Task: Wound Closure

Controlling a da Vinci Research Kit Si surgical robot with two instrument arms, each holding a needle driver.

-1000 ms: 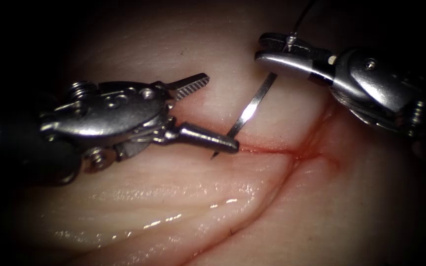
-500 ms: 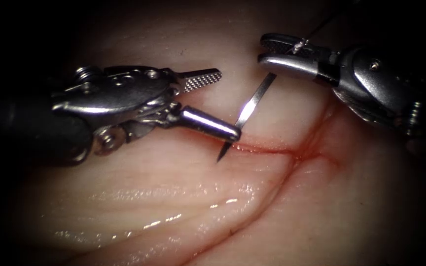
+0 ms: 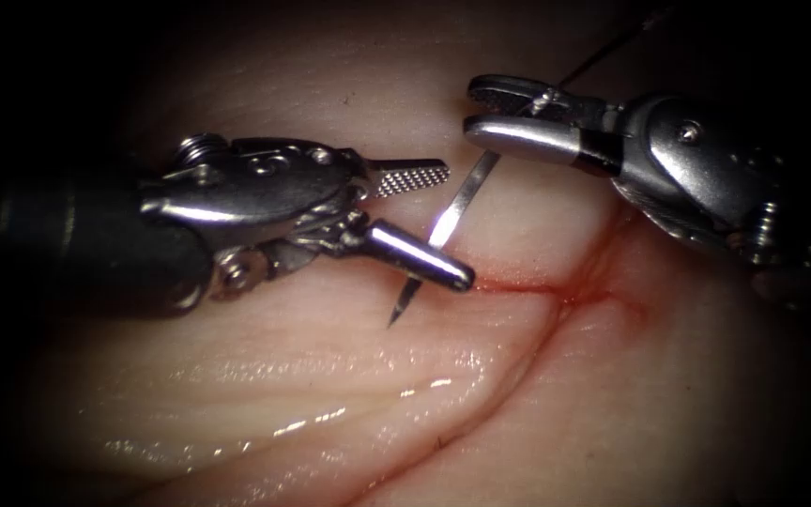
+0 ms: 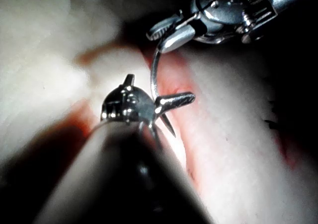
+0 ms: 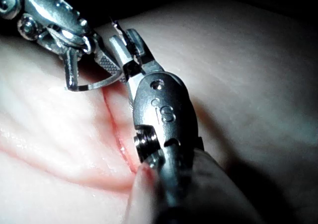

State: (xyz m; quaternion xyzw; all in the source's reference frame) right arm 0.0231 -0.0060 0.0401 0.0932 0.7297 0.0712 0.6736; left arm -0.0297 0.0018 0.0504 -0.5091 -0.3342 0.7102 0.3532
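Right steel pincer (image 3: pixel 492 115) clamped on thin curved steel needle (image 3: pixel 462 199) near its thread end, dark thread (image 3: pixel 593 64) trailing off; needle free above pale pork tissue (image 3: pixel 349 376), tip left of red cut (image 3: pixel 518 284); left steel pincer (image 3: pixel 434 221) agape, astride needle's forward part, apparently placed to receive it.

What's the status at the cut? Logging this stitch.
Right hand shut on curved steel needle near thread end. Left hand open, straddling needle near tip. Needle tip free above pale pork tissue, left of cut. Nothing in the way.
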